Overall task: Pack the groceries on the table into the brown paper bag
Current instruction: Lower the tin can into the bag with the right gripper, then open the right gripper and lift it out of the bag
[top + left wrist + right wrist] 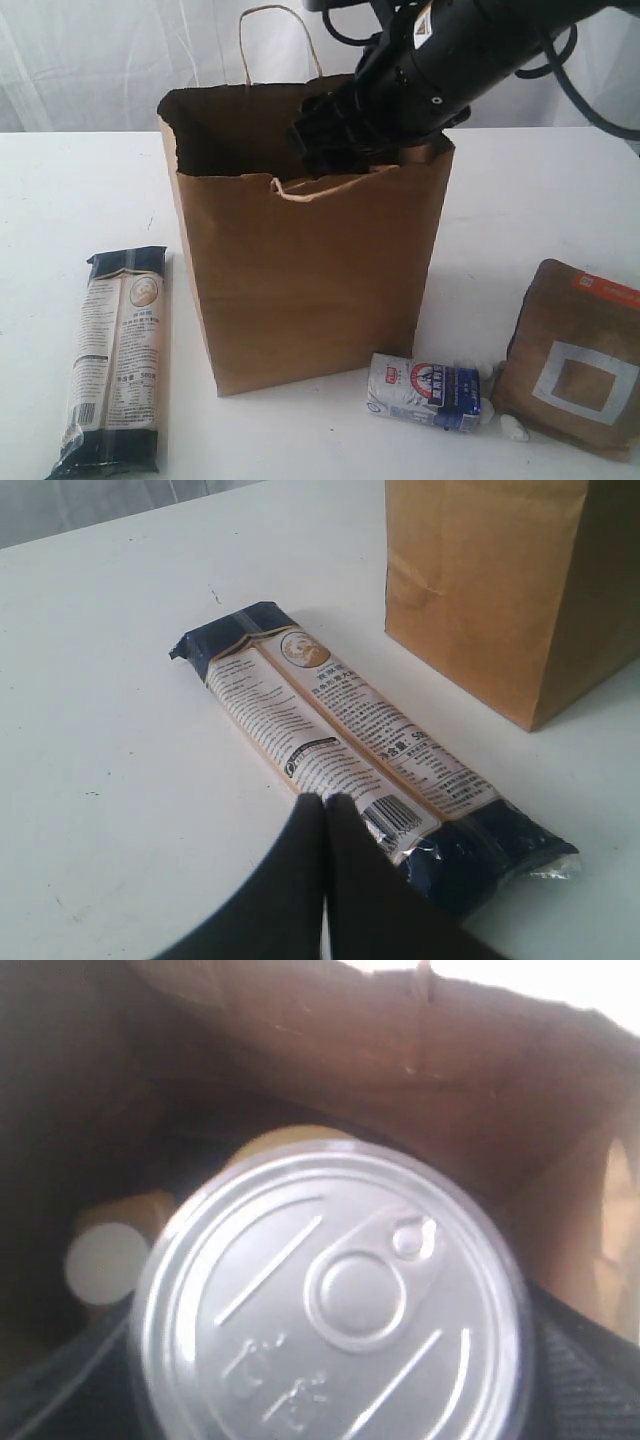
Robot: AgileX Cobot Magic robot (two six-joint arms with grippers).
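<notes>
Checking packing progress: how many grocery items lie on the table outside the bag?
3: noodle packet left of the paper bag, small white-blue packet by its front right corner, brown windowed pouch far right. More could sit hidden behind the bag.

Your bag (pixel 300 290): matt, creased kraft paper; noodle packet (pixel 115 365) beside it: glossy plastic film; can (pixel 330 1300) inside it: bright ribbed metal.
</notes>
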